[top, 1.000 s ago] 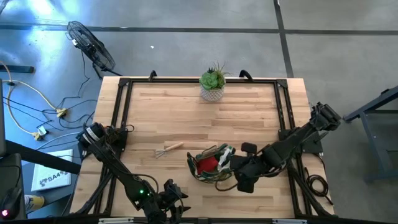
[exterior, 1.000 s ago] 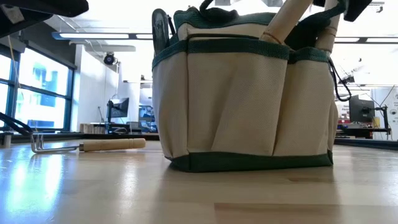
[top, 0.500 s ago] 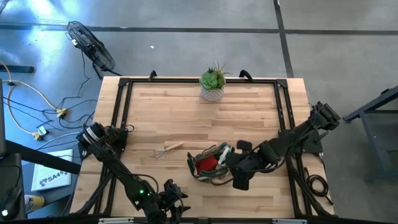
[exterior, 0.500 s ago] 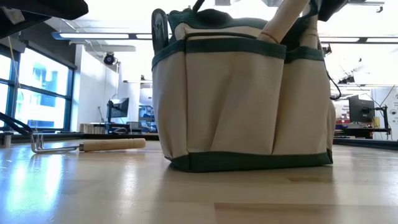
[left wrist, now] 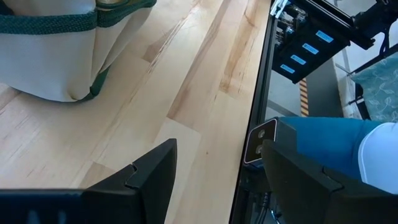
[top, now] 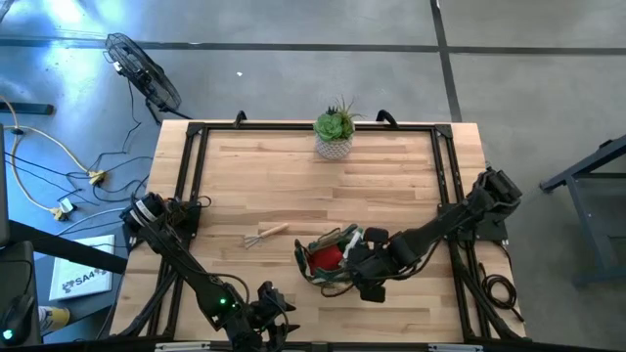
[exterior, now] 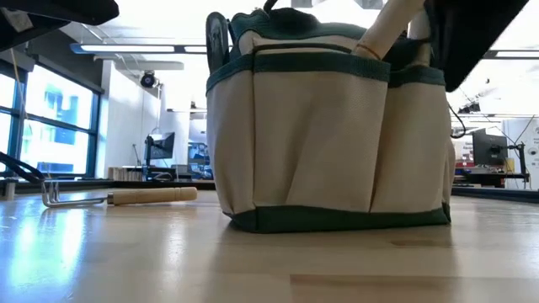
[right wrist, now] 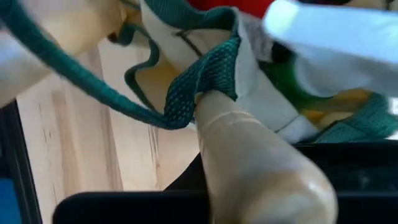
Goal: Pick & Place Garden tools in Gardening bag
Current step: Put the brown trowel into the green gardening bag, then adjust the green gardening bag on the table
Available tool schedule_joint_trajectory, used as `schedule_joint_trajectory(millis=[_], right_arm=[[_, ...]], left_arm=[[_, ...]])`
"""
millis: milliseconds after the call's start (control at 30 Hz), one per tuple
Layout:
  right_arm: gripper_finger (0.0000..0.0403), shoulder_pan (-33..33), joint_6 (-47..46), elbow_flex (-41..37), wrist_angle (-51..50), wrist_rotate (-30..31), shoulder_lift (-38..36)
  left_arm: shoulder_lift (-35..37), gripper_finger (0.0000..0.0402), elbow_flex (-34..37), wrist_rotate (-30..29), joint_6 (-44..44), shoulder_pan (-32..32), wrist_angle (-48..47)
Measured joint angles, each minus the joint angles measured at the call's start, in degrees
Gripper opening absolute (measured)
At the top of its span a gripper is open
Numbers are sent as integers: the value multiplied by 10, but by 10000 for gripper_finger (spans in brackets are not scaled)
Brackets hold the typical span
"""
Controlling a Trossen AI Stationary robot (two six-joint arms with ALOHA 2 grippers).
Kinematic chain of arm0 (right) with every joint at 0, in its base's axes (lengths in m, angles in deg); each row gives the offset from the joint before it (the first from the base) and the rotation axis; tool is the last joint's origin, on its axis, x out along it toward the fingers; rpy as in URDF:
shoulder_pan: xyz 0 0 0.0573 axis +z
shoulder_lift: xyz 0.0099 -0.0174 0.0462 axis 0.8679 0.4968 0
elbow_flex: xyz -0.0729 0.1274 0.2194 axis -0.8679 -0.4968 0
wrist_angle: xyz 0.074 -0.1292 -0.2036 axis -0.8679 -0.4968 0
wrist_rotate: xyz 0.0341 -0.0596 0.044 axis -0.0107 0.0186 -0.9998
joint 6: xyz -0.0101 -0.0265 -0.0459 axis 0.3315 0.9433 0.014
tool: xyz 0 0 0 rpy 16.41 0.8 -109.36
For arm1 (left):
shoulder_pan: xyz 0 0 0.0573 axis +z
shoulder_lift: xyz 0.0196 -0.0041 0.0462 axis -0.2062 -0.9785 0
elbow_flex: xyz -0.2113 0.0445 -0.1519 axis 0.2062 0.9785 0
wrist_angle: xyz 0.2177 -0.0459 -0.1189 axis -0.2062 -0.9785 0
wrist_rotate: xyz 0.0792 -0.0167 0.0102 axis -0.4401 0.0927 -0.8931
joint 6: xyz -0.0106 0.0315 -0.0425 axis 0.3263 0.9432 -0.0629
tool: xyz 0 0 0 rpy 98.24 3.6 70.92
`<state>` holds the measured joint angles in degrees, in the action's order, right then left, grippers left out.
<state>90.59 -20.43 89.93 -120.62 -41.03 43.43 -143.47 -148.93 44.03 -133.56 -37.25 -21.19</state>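
Smooth rounded wood sits near the closed right tool (top: 364, 277), a handle (right wrist: 249, 168) poking from the woven tan-and-green bag (top: 333, 259) holding a red piece (top: 326, 256), while the rake (top: 265, 235) lies aside and the left tool (top: 266, 315) gapes wide at the counter (top: 293, 176) edge.

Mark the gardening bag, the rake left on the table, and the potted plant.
gardening bag (exterior: 328, 143): low view, tan front panel.
rake (exterior: 152, 195): low view, wooden handle.
potted plant (top: 335, 125): high view, green leaves above the white pot.
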Motion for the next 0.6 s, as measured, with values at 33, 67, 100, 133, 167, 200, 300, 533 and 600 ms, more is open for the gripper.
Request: schedule_joint_trajectory(millis=[33, 67, 100, 133, 167, 200, 300, 533, 600], right_arm=[[3, 2, 1, 0, 0, 0, 2], [3, 4, 1, 0, -1, -1, 2], [3, 5, 1, 0, -2, -2, 2], [3, 6, 0, 0, -5, -4, -1], [3, 7, -6, 0, -11, -7, -5], [3, 8, -13, 0, -19, -11, -11], [3, 14, -37, 3, -45, -12, -35], [3, 33, -112, 3, -147, -12, -99], [3, 39, -136, 4, -185, -22, -114]], left_arm=[[0, 230, 0, 0, 0, 0, 0], [0, 230, 0, 0, 0, 0, 0], [0, 230, 0, 0, 0, 0, 0], [0, 230, 0, 0, 0, 0, 0], [0, 230, 0, 0, 0, 0, 0], [0, 230, 0, 0, 0, 0, 0], [0, 230, 0, 0, 0, 0, 0], [0, 230, 0, -5, -14, 0, 2], [0, 230, 0, -17, -14, 4, 0]])
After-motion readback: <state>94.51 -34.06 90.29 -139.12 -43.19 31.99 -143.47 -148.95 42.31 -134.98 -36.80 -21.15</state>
